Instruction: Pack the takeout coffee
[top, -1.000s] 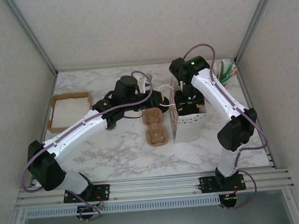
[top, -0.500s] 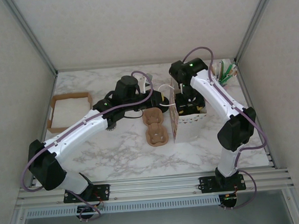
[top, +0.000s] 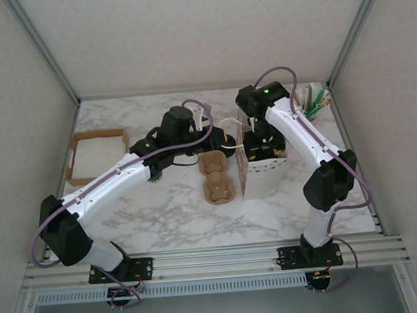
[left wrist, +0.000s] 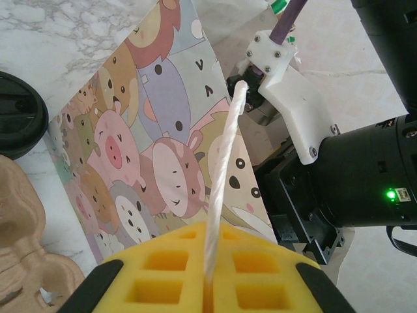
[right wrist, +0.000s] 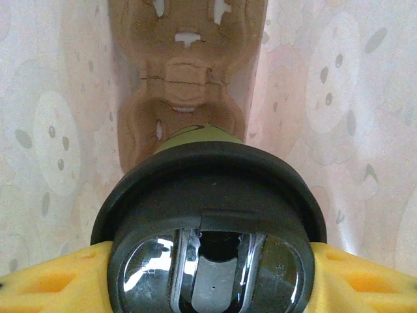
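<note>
The takeout coffee, an olive-green cup under a round black lid, sits between the yellow fingers of my right gripper, which is shut on it. It hangs inside the cartoon-printed paper bag, above a brown cardboard carrier lying on the bag's floor. From above, the right gripper reaches down into the bag's mouth. My left gripper is shut on the bag's white twisted handle, holding it taut beside the bag's printed wall. The left gripper stands just left of the bag.
A second brown two-cup carrier lies on the marble table left of the bag. Another black lid rests at the left. A cardboard tray with white napkins is far left; green-and-white sticks stand at the back right.
The right gripper with the cup has shifted very slightly inside the bag. The left arm has not moved.
</note>
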